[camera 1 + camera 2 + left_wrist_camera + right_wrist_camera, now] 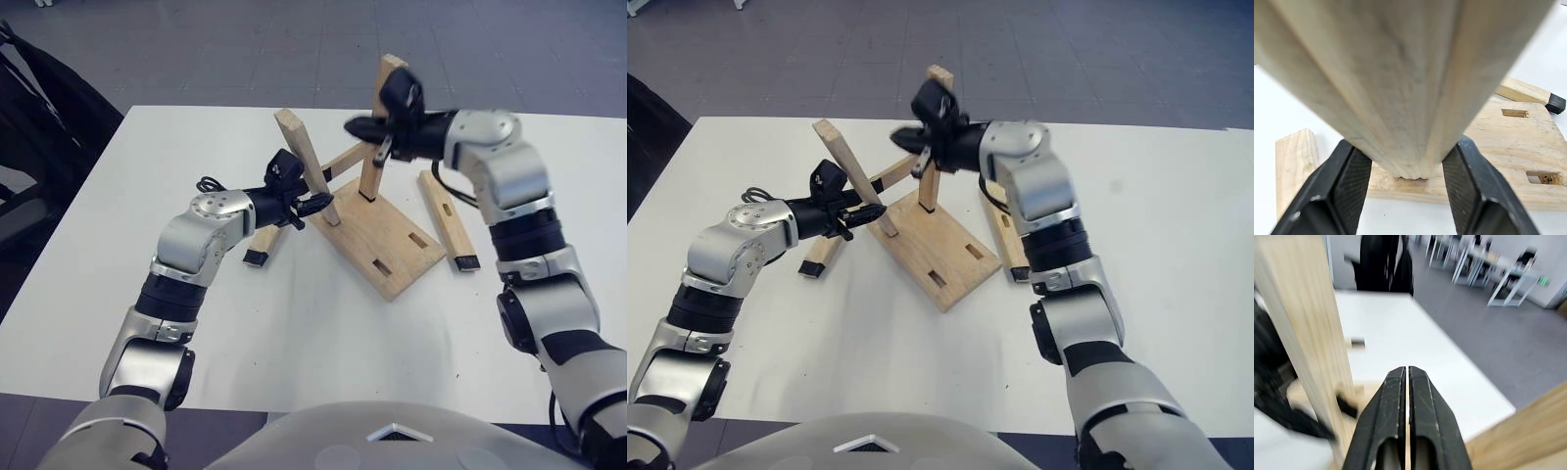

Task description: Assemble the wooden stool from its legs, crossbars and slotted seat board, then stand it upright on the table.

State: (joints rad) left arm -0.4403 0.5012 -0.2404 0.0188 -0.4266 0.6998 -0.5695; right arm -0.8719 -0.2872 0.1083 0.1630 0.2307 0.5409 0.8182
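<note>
1. A smooth white table stands on a grey tiled floor. Desks fill the room behind (seen past the right wrist).
2. At the left a pale, square-cut capped leg lies flat, its black cap toward the robot.
3. The left gripper is clenched on the tilted leg near its foot, with ribbed black pads against the grainy wood.
4. That leg's foot meets the board, which lies flat mid-table with two rectangular slots open.
5. A crossbar slants behind; it meets the upright leg.
6. The right gripper sweeps past the upright leg, its fingers pressed together on nothing.
7. A loose leg lies just right of the board.
</note>
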